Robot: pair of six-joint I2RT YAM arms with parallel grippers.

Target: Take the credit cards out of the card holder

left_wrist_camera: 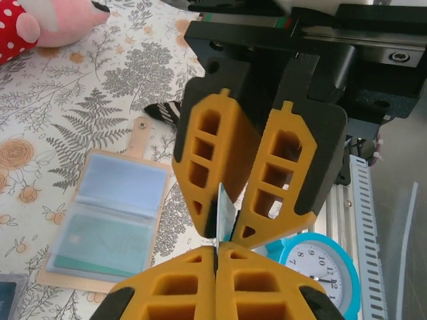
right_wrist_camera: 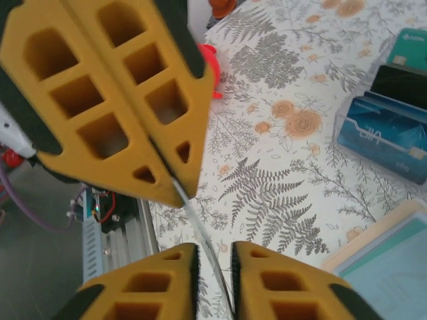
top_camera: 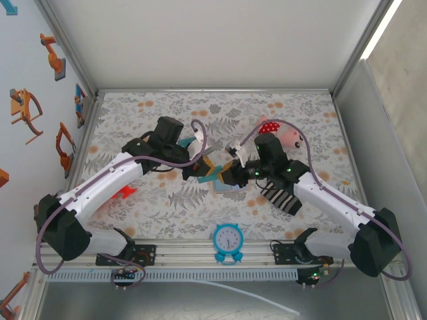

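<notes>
left jaws: pressed together on a thin card (left_wrist_camera: 225, 215), held edge-up above the desk (left_wrist_camera: 80, 100) | right jaws: slightly spread, one finger on either side of that card's other end | card holder (left_wrist_camera: 141, 137): lying open on the desk beside the jaws, teal card (left_wrist_camera: 100, 237) in its lower pocket

A credit card (left_wrist_camera: 226, 207) stands on edge between my left gripper (left_wrist_camera: 217, 252) and my right gripper (left_wrist_camera: 225, 235), above the table (top_camera: 167, 107). Just below them the card holder (left_wrist_camera: 110, 220) lies flat on the table. The clock (top_camera: 228, 240) is before it at the near edge, the sock (top_camera: 280, 199) to its right, and the plush toy (top_camera: 285, 133) behind the sock.
</notes>
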